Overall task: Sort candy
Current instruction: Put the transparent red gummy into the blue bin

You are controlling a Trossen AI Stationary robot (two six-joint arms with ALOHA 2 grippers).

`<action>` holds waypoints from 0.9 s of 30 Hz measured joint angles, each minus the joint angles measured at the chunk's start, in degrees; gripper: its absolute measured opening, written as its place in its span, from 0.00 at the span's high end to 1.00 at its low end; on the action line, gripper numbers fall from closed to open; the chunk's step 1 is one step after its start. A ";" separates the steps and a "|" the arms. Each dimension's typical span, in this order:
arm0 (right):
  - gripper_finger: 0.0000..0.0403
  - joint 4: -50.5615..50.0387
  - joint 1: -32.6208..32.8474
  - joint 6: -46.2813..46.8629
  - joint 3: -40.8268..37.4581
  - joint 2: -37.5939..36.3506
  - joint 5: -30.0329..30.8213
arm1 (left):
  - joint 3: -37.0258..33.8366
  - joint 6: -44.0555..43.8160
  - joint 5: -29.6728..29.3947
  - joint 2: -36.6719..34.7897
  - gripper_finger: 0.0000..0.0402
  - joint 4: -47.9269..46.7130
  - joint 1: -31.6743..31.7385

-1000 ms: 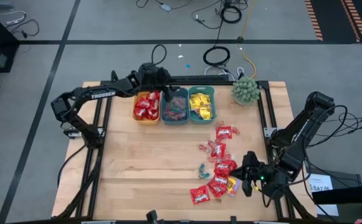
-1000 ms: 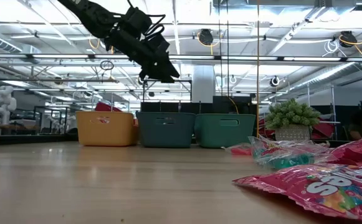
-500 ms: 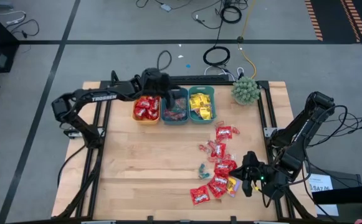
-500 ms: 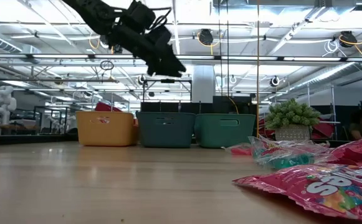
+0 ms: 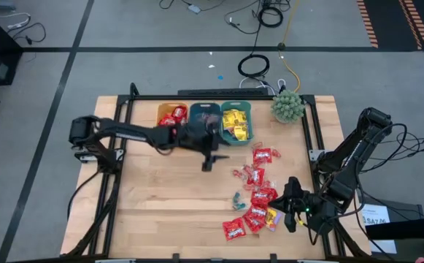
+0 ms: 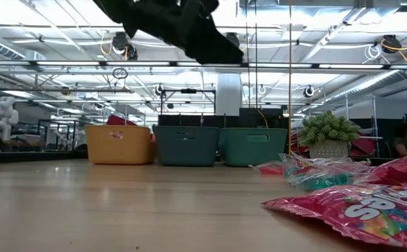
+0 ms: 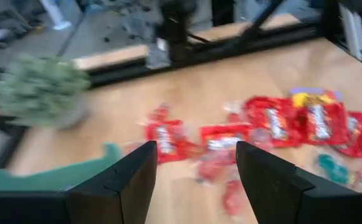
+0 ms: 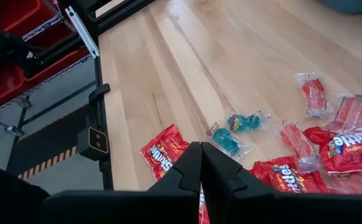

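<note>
The candy (image 5: 257, 196) lies in a loose heap on the wooden table (image 5: 160, 204), on the right side and toward the near edge. Most of it is shiny red packets with white letters on them, and a few have creases that catch the light. One packet with yellow on it (image 5: 272, 217) sits at the near end of the heap, and two tiny blue-green wrapped pieces (image 8: 233, 130) lie close together beside the red ones. Some small clear wrappers with red sweets inside (image 8: 314, 92) are there too. More candy is already in the three bins at the far side: red packets in the orange bin (image 5: 169, 114), mixed small pieces in the middle teal bin (image 5: 204, 115), and yellow packets in the other teal bin (image 5: 236, 121). A green spiky plant (image 5: 288, 106) stands just beside that last bin. The left gripper (image 5: 207, 162) hangs over the middle of the table, in front of the bins, with its fingers spread apart and nothing between them (the heap shows past its fingers). The right gripper (image 5: 290, 208) hangs well above the table at the near right end of the heap, its fingers pressed together with nothing between them.
</note>
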 joint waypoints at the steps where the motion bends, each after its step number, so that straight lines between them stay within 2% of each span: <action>1: 1.00 0.18 0.00 -0.32 0.00 0.00 0.00 | 0.00 -0.50 -0.04 1.48 0.43 1.07 -1.04; 6: 1.00 1.32 0.07 -0.77 0.00 0.00 -0.49 | -0.02 -7.12 -0.03 9.97 0.43 9.82 -4.72; 14: 1.00 4.26 0.09 -3.67 0.00 0.00 -8.13 | 0.57 -7.50 -0.15 23.79 0.43 19.18 -7.68; 19: 1.00 4.74 0.07 -3.43 0.00 0.00 -10.35 | 2.04 -7.91 -4.42 31.15 0.43 26.44 -7.50; 22: 1.00 6.09 0.09 -3.48 0.00 0.00 -10.51 | 3.48 -12.21 -4.50 34.22 0.43 27.31 -7.64; 25: 1.00 7.27 0.09 -3.61 0.00 0.00 -10.51 | 4.00 -15.04 -4.46 35.46 0.48 27.02 -7.71; 27: 1.00 7.27 0.09 -3.43 0.00 0.00 -10.51 | 4.00 -15.53 -4.46 35.54 0.56 26.68 -8.08</action>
